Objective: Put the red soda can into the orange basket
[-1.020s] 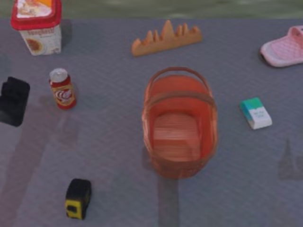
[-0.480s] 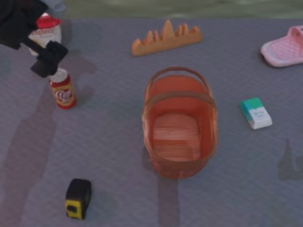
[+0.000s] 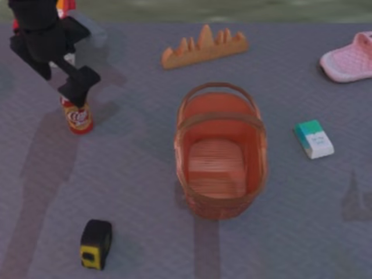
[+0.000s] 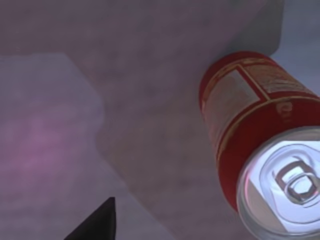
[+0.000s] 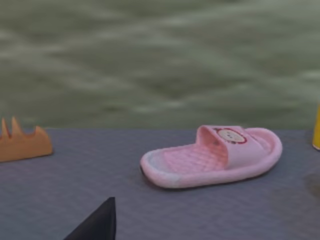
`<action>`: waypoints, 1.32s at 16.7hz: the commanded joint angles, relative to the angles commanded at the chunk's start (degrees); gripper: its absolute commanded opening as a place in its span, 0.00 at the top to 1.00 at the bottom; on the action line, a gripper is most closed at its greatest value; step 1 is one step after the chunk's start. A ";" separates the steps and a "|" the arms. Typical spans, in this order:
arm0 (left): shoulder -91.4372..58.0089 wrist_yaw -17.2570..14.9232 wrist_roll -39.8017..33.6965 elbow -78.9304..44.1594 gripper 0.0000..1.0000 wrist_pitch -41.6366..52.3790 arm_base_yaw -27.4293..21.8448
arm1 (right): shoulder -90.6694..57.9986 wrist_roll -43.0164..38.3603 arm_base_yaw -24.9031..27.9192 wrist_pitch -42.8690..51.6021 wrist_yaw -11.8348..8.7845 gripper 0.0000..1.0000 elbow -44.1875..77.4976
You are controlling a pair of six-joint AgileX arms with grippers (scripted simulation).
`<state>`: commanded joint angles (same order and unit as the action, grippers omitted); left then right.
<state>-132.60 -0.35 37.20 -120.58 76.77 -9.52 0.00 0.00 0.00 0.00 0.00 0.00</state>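
The red soda can (image 3: 78, 118) stands upright at the table's left; its silver top is hidden under my left gripper (image 3: 79, 87) in the top view. In the left wrist view the can (image 4: 240, 110) fills one side, with its silver top (image 4: 290, 185) close to the camera. One dark fingertip (image 4: 102, 224) shows well off centre. The gripper is open, just above the can and not gripping it. The orange basket (image 3: 256, 168) sits at the table's middle, empty, with its handle arched across. My right arm is out of the top view; its wrist view shows one fingertip (image 5: 102, 222), open.
A red-lidded white tub (image 3: 65, 6) is mostly hidden behind my left arm. An orange spiky block (image 3: 203, 47) lies at the back. A pink slipper (image 3: 349, 58) and a teal-and-white box (image 3: 314, 139) lie at the right. A black-and-yellow tape measure (image 3: 96, 244) sits front left.
My left arm has swung in from the left edge and its gripper has come down over the can's top. The can and basket have not moved.
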 joint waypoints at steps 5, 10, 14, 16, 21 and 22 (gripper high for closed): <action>-1.82 0.10 0.51 -1.64 0.00 0.91 -0.03 | 0.00 0.00 0.00 0.00 0.00 0.00 0.00; -1.95 0.10 0.63 0.84 0.00 -1.61 0.07 | 0.00 0.00 0.00 0.00 0.00 0.00 0.00; -2.64 0.09 0.58 7.10 0.00 -8.79 0.04 | 0.00 0.00 0.00 0.00 0.00 0.00 0.00; -2.81 0.09 0.58 8.00 0.00 -9.72 0.04 | 0.00 0.00 0.00 0.00 0.00 0.00 0.00; -2.81 0.09 0.58 8.00 0.15 -9.72 0.04 | 0.00 0.00 0.00 0.00 0.00 0.00 0.00; -2.81 0.09 0.58 8.00 0.23 -9.72 0.04 | 0.00 0.00 0.00 0.00 0.00 0.00 0.00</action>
<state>-135.41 -0.26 37.78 -112.58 67.06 -9.48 0.00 0.00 0.00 0.00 0.00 0.00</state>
